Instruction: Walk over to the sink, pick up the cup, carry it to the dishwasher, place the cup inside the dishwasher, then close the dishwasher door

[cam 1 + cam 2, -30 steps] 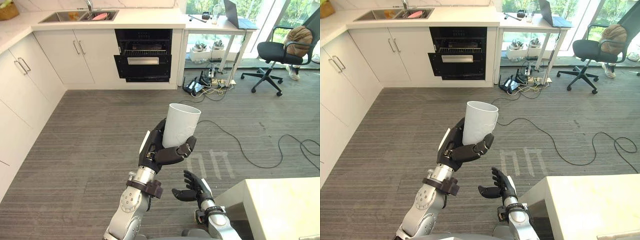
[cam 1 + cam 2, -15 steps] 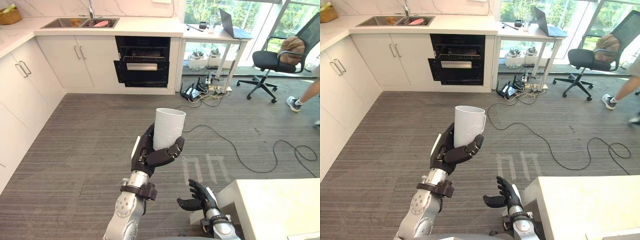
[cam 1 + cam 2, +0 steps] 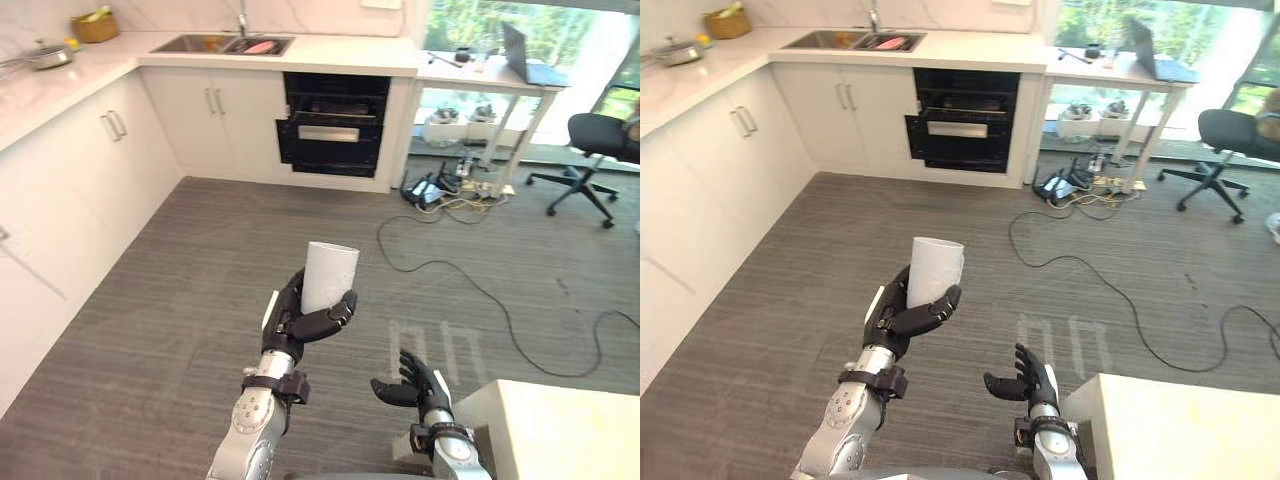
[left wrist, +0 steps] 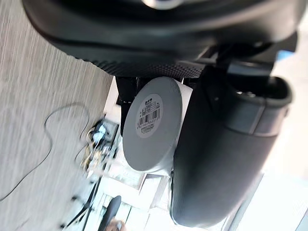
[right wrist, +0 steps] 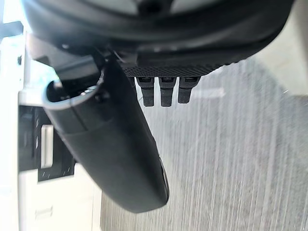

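Note:
My left hand is shut on a white cup, held upright above the grey floor in the middle of the room. The left wrist view looks at the cup's round base with the thumb wrapped beside it. My right hand hangs low to the right of it with relaxed fingers and holds nothing. The dishwasher stands open and dark in the white cabinet run at the far wall. The sink lies in the counter to its left.
White cabinets run along the left side. A white table corner sits at the lower right. Cables trail over the floor, and a desk with a laptop and an office chair stand at the far right.
The whole view has swung to the left, so the left cabinets take more of the picture. The cup stays upright in my left hand. The person's leg at the right is out of frame.

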